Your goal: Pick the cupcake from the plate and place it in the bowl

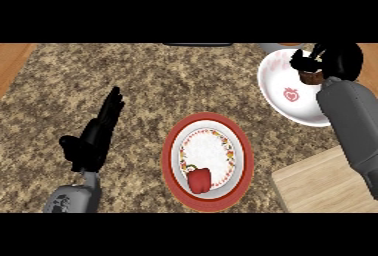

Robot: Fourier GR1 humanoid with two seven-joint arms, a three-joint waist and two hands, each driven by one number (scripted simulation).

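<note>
A speckled brown and tan granite counter (184, 85) fills the view, with warm wood showing at the far left corner and a pale wooden board (321, 185) at the near right. In the middle sits a round plate (241, 165) with a wide red rim and a white centre ringed by a small flower pattern; a glossy red bell pepper (199, 180) lies on its near part. At the far right stands a smooth white bowl (284, 92), a small red emblem printed inside it.

The right hand (332, 57) hangs over the bowl's far right side, its grey forearm running in from the near right. Its black fingers curl round the cupcake (310, 76), whose dark brown ridged base shows just under the hand, above the bowl's inside; whether it touches the bowl I cannot tell.

The left hand (92, 140) rests at the left, well apart from the plate, fingers straight and held together, pointing away.
</note>
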